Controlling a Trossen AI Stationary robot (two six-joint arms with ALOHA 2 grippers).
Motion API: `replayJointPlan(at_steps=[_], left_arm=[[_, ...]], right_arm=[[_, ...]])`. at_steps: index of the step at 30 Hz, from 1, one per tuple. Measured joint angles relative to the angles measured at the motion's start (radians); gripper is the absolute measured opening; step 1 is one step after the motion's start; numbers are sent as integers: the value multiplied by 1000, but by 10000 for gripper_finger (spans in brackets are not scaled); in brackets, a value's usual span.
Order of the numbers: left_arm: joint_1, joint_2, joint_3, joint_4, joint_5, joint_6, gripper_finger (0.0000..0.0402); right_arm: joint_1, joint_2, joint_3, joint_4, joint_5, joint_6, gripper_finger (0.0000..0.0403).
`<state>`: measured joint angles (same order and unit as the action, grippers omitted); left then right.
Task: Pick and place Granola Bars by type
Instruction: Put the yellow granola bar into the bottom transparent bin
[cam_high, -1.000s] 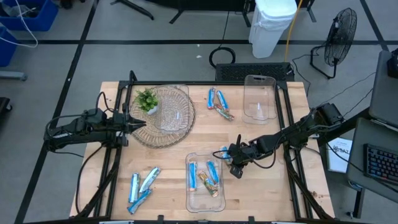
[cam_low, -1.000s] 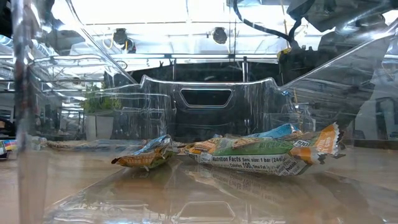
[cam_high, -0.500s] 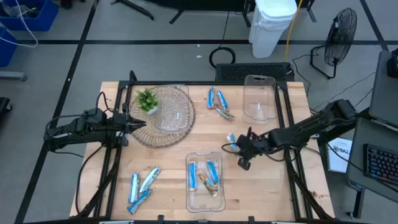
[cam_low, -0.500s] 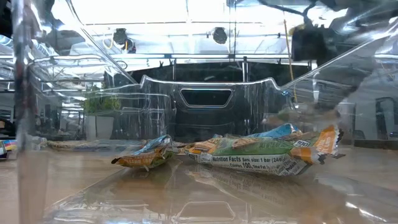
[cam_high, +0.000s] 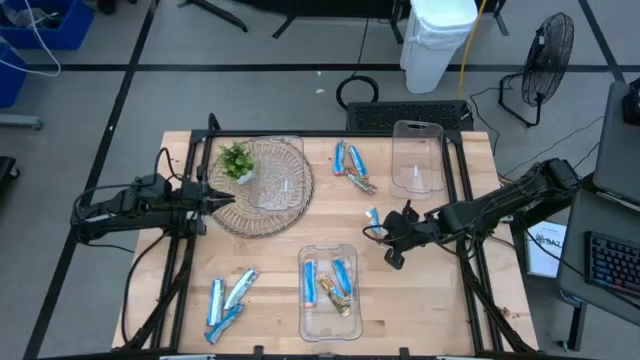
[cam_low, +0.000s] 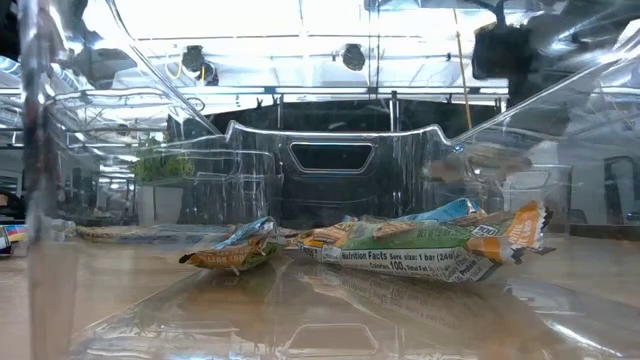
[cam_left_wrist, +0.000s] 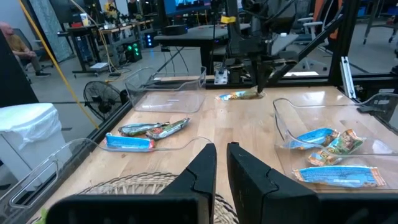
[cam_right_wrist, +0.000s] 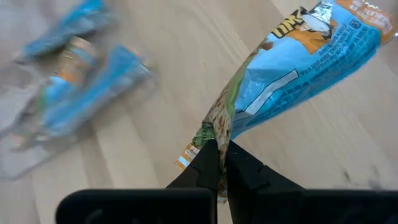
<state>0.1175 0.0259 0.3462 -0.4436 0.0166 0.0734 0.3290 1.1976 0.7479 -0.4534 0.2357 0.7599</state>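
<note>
My right gripper (cam_high: 385, 233) is shut on a blue-and-white granola bar (cam_high: 372, 220) over mid-table, between the near clear tub (cam_high: 352, 315) and the empty far clear tub (cam_high: 417, 160). The near tub holds three bars (cam_high: 330, 282), blue and tan, lying flat on its floor (cam_low: 420, 245). Three more bars (cam_high: 352, 165) lie flat near the far edge, and three blue ones (cam_high: 228, 300) lie at the near left. My left gripper (cam_high: 222, 199) is slightly open and waits at the wicker plate's left rim (cam_left_wrist: 221, 163). My right gripper pinches the bar's crimped green-and-orange end (cam_right_wrist: 210, 127) between its two fingers, coming slanting down from the table's right. The blue body (cam_right_wrist: 298, 62) sticks out past the fingertips (cam_right_wrist: 208, 158). The bar (cam_left_wrist: 239, 95) sits low over the wood; I cannot tell whether it touches.
A wicker plate (cam_high: 275, 205) at the far left carries a small green plant (cam_high: 236, 160). The near tub's clear walls fill the low view (cam_low: 330, 160). Bare wood lies between the two tubs and at the table's right. Beyond the table stand a white bin, a fan and desks.
My right gripper has carried the bar from beside the near tub's far right corner toward the far edge and a little right, staying shut. Most of the travel fell in the first half second; it is still moving.
</note>
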Motion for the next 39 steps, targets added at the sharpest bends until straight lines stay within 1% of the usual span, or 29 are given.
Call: replayJointPlan(at_steps=[2, 5, 7, 11, 15, 20, 22, 26, 28, 31, 36, 39], left_arm=[[0, 0, 0, 0, 0, 0, 47], [0, 0, 0, 0, 0, 0, 47], [0, 0, 0, 0, 0, 0, 47], [0, 0, 0, 0, 0, 0, 47], [0, 0, 0, 0, 0, 0, 47], [0, 0, 0, 0, 0, 0, 47], [0, 0, 0, 0, 0, 0, 47], [0, 0, 0, 0, 0, 0, 47], [0, 0, 0, 0, 0, 0, 47], [0, 0, 0, 0, 0, 0, 47], [0, 0, 0, 0, 0, 0, 47], [0, 0, 0, 0, 0, 0, 47]], right_arm=[[4, 0, 0, 81, -8, -102, 4], [22, 0, 0, 241, -54, -305, 4], [32, 0, 0, 326, -79, -413, 3], [35, -3, -29, 477, -135, -547, 3], [26, -3, -120, 709, -192, -621, 3], [3, -3, -238, 944, -241, -614, 3], [2, -3, -251, 1014, -244, -616, 3], [20, -3, -226, 1122, -305, -664, 3], [36, -3, -187, 1107, -317, -693, 3], [66, -1, -99, 994, -307, -738, 3], [131, 45, 120, 680, -172, -796, 3], [162, 102, 251, 537, -135, -806, 4]])
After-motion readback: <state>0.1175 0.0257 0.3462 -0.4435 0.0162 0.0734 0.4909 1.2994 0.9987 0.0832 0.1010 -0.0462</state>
